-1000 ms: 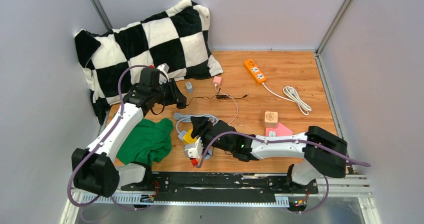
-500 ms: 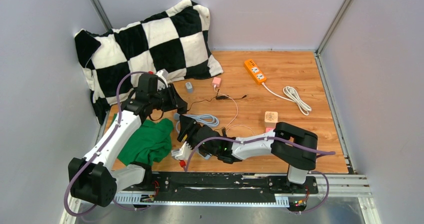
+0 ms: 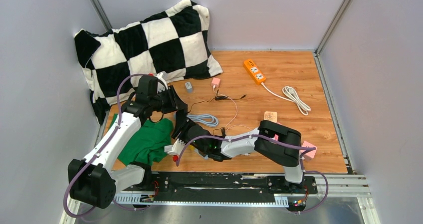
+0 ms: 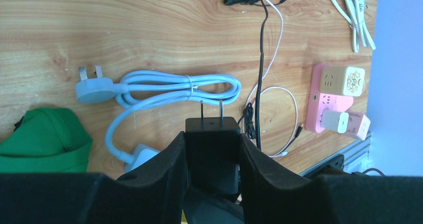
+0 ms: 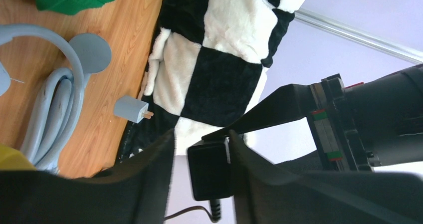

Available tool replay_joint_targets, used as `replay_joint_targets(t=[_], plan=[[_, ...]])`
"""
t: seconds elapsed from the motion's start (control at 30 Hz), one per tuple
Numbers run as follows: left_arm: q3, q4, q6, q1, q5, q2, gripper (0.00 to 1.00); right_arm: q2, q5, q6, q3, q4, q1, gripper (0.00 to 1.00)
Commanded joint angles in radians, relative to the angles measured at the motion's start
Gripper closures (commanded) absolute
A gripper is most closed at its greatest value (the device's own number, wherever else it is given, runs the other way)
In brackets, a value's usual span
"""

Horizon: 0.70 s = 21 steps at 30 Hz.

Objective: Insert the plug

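Plainly, the left end effector (image 4: 213,145) is clamped on the black plug (image 4: 212,130). Its two padded fingers (image 4: 167,159) press the plug's sides, and the two metal prongs stick out past the fingertips, pointing away from the wrist. The plug hangs above the table (image 3: 289,64) toward its left edge, over a coiled light-blue cable (image 4: 188,86) and near a green cloth (image 4: 45,134) that lies by the near-left corner.

The right end effector (image 5: 200,139) sits at the same spot, its jaws standing apart with the plug's body framed between them. A strip of background shows between one finger and the plug. Whether the other finger touches the plug I cannot tell from the wrist view.

An orange power strip (image 3: 254,71) lies toward the far-right corner, with its white cord (image 3: 295,98) bundled beside it, well apart from both arms. A pink socket block (image 4: 324,107) carrying a cream cube adapter (image 4: 342,81) and a white charger (image 4: 339,121) lies close to the near edge, on the right. A black-and-white checkered pillow (image 3: 149,44) fills the far-left corner, with a small grey charger (image 3: 189,87) just beside it.
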Motion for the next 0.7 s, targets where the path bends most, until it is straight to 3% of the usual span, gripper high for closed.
replay_joint_targets(t=[0.0, 0.13, 0.3, 0.37, 0.47, 0.6, 0.67], plan=[[-0.012, -0.010, 0.019, -0.009, -0.006, -0.027, 0.75, 0.021, 0.059, -0.099, 0.017, 0.054, -0.011, 0.65], [-0.012, -0.020, 0.035, -0.009, -0.025, -0.031, 0.75, 0.024, 0.085, -0.114, 0.019, 0.054, -0.012, 0.82], [-0.014, -0.023, 0.038, -0.009, -0.033, -0.034, 0.75, 0.012, 0.105, -0.095, 0.015, 0.059, -0.011, 0.80], [-0.014, -0.023, 0.040, -0.009, -0.034, -0.036, 0.74, 0.006, 0.106, -0.088, 0.007, 0.064, -0.011, 0.88], [-0.011, -0.023, 0.042, -0.009, -0.031, -0.041, 0.62, -0.004, 0.106, -0.086, -0.005, 0.081, -0.010, 1.00], [0.000, -0.021, 0.040, -0.009, -0.021, -0.070, 0.37, -0.041, 0.112, -0.023, -0.023, 0.046, -0.002, 1.00], [0.002, -0.012, 0.044, -0.009, -0.014, -0.098, 0.31, -0.093, 0.112, 0.049, -0.027, -0.043, 0.005, 1.00]])
